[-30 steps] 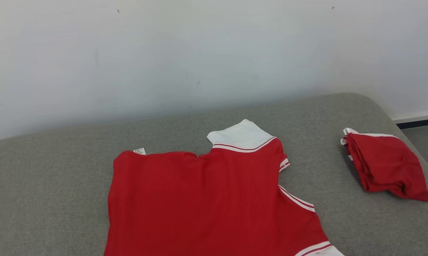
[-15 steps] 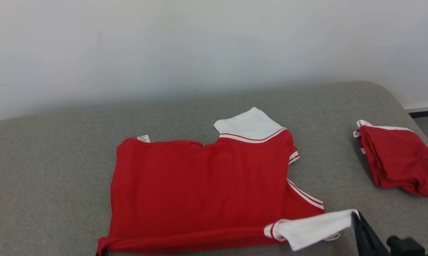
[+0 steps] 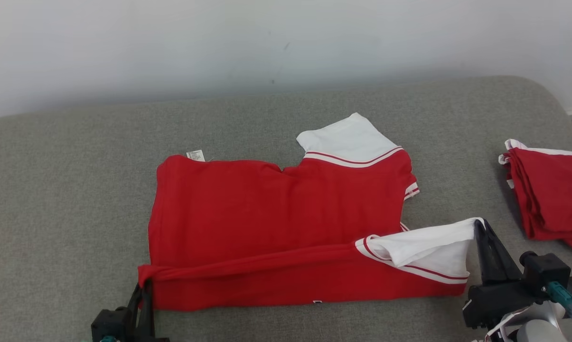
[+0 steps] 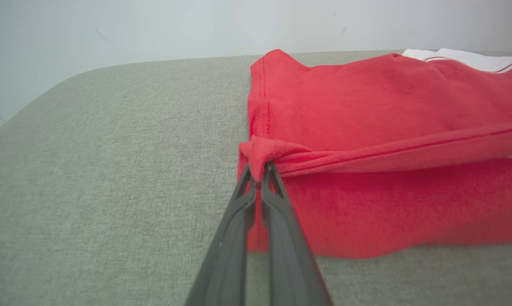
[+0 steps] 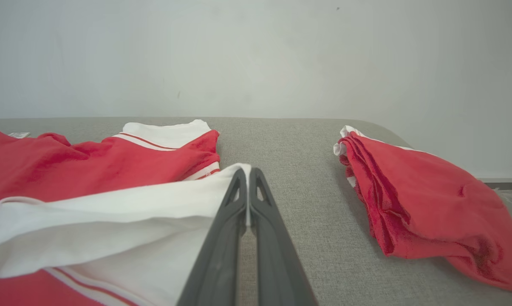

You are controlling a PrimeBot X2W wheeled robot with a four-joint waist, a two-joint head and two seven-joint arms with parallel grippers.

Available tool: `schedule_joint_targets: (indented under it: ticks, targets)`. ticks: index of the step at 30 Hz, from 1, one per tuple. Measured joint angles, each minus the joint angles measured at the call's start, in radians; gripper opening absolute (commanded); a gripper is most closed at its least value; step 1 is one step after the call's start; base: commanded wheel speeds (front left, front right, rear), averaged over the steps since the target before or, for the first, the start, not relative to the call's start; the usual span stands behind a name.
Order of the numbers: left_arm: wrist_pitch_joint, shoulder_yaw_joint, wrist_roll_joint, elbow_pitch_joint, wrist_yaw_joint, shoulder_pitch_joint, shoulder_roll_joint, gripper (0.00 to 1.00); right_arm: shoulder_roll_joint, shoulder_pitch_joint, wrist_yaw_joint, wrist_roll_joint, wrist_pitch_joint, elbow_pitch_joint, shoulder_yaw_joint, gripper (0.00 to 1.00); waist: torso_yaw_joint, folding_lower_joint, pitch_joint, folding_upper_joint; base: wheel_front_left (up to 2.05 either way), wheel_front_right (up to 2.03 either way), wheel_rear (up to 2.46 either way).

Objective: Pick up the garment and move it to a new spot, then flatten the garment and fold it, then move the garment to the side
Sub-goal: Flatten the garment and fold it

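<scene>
at the left fingertips, the left gripper (image 4: 258, 172) is pinched shut on a red corner of the shirt (image 3: 267, 209), just above the cushion (image 3: 62, 190). shirt lies flat beyond and between both fingers. right gripper (image 3: 478, 228) is clamped on the white sleeve edge. flattening looks done, first fold well underway; rest of folding and the move aside are left. right of the right fingers, a folded pile (image 3: 549, 190) sits apart.

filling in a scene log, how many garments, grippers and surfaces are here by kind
garments: 2 (spread garment, folded garment)
grippers: 2 (left gripper, right gripper)
grey surface: 1
total: 5
</scene>
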Motion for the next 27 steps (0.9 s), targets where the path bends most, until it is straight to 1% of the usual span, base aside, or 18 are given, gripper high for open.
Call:
schedule_joint_targets:
  ticks: [14, 20, 21, 22, 23, 24, 25, 27]
  targets:
    - [0.0, -0.003, 0.008, 0.017, 0.011, -0.108, 0.0, 0.0, -0.009, -0.137, 0.0, -0.033, 0.0, 0.058, 0.019, 0.0, 0.037, -0.0001, 0.079, 0.0, 0.0, 0.0, 0.0]
    - [0.0, -0.027, 0.022, 0.022, 0.001, -0.145, 0.001, 0.0, -0.013, -0.187, 0.0, -0.059, 0.0, 0.114, 0.015, 0.0, 0.045, -0.0001, 0.101, 0.0, 0.0, 0.0, 0.0]
    - [0.0, -0.031, 0.024, 0.022, 0.0, -0.146, 0.001, 0.11, -0.012, -0.189, 0.0, -0.063, 0.0, 0.127, 0.009, 0.0, 0.046, -0.0001, 0.102, 0.0, 0.0, 0.0, 0.0]
    - [0.0, -0.034, 0.024, 0.022, -0.001, -0.146, 0.001, 0.49, -0.011, -0.19, 0.0, -0.063, 0.0, 0.14, -0.001, 0.0, 0.046, -0.0001, 0.101, 0.0, 0.0, 0.0, 0.0]
    - [0.0, -0.037, 0.025, 0.021, -0.002, -0.148, 0.001, 1.0, -0.008, -0.19, 0.0, -0.066, 0.0, 0.151, -0.015, 0.11, 0.047, -0.0001, 0.101, 0.0, 0.0, 0.0, 0.0]
    - [0.0, -0.039, 0.025, 0.021, -0.002, -0.151, 0.001, 1.0, -0.006, -0.19, 0.0, -0.074, 0.0, 0.163, -0.031, 0.8, 0.046, -0.0001, 0.1, 0.0, 0.0, 0.0, 0.0]
    - [0.0, -0.04, 0.025, 0.019, -0.002, -0.152, 0.0, 1.0, -0.002, -0.191, 0.0, -0.078, 0.0, 0.172, -0.043, 1.0, 0.046, -0.0001, 0.098, 0.0, 0.0, 0.0, 0.0]
    - [0.0, -0.034, 0.02, 0.004, -0.001, -0.144, 0.001, 1.0, 0.008, -0.189, 0.0, -0.09, 0.0, 0.166, -0.065, 1.0, 0.043, -0.0002, 0.095, 0.0, 0.0, 0.0, 0.0]
